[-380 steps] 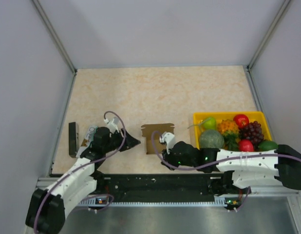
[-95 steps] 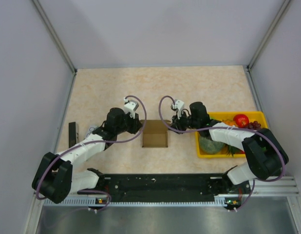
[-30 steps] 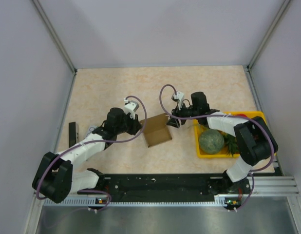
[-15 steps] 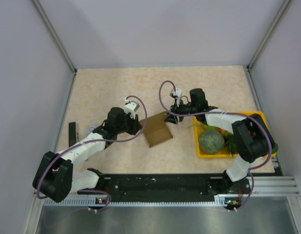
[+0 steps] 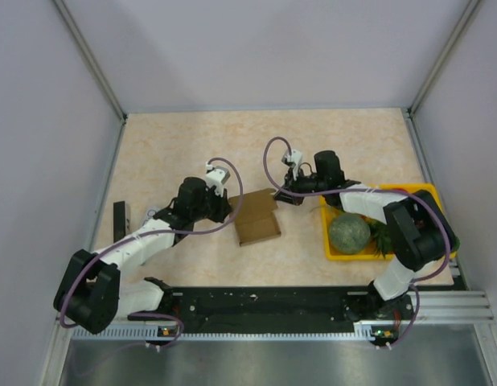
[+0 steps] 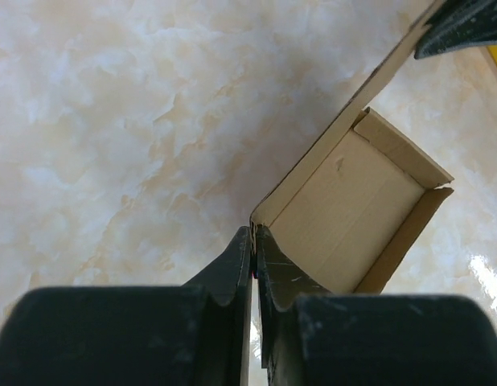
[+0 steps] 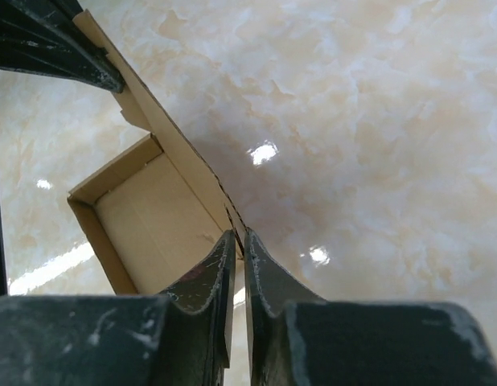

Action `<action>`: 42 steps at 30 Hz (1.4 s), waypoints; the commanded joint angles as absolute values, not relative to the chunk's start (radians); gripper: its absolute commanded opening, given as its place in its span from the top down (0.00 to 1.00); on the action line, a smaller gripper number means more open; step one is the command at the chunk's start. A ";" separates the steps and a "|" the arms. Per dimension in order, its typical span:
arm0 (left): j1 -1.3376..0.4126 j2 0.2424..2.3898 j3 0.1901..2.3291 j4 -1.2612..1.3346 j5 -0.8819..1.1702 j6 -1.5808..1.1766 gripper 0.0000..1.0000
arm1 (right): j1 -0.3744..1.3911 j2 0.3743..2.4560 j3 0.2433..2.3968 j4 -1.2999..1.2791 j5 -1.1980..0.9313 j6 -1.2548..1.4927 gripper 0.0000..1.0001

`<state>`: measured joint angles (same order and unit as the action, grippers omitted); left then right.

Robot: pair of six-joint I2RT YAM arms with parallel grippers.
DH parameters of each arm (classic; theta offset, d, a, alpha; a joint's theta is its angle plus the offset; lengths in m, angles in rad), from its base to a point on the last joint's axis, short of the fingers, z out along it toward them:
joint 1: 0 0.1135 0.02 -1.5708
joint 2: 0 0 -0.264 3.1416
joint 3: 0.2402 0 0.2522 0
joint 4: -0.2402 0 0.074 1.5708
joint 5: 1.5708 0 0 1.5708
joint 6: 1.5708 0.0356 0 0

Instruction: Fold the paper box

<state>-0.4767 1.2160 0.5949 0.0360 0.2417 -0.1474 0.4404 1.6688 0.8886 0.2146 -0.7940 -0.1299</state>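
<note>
Three plain grey walls [image 5: 256, 56] close in a beige marbled table [image 5: 313, 137]. The brown box [image 5: 256, 219] lies open-topped near its middle, left of a yellow tray [image 5: 353, 256]. Both arms reach inward and low, the right one stretched over the tray. The left gripper [image 6: 253, 235] is pinched tight on one end of the box's long raised flap. The right gripper [image 7: 236, 235] is pinched just as narrowly on the flap's other end.
</note>
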 commanded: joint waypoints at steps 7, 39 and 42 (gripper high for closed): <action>-0.529 1.155 0.634 0.066 0.083 -0.195 1.00 | 0.557 1.505 0.740 0.419 -0.638 -0.034 1.00; -0.725 1.190 0.548 0.294 -0.328 -0.577 1.00 | 1.095 1.517 0.742 0.264 0.842 0.689 1.00; -0.744 1.189 0.543 0.299 -0.360 -0.574 1.00 | 1.111 1.523 0.735 0.261 0.871 0.707 1.00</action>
<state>-0.7170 1.2011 0.5419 0.1505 -0.3168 -0.5072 1.0752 1.5002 0.7094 0.2836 0.8036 0.6228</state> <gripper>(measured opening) 0.022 0.006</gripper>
